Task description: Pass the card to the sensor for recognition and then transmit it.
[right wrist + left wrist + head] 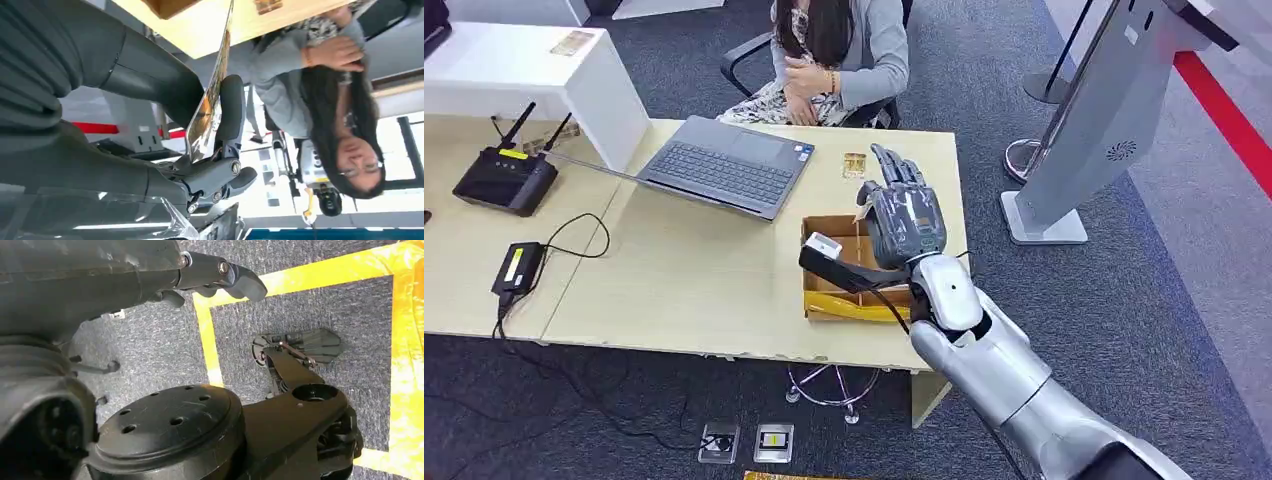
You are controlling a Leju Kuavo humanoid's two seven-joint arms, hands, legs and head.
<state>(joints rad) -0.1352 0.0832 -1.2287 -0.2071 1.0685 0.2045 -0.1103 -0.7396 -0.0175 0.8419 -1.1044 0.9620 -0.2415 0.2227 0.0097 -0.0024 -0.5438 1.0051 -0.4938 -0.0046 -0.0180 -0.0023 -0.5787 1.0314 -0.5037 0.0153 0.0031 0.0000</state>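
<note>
Gripping a glossy card (207, 107), right robot hand (906, 215).

No text, label, brand or number is legible on anything in these views.

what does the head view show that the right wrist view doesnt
Head view alone: the open grey laptop, the black router with antennas, the open brown cardboard box under the right hand, and a second small card lying on the table. Right wrist view alone: the glossy thin card edge-on, pinched between the thick grey thumb and a dark finger. Both share: the light wooden table and the seated person in a grey sleeve.
</note>
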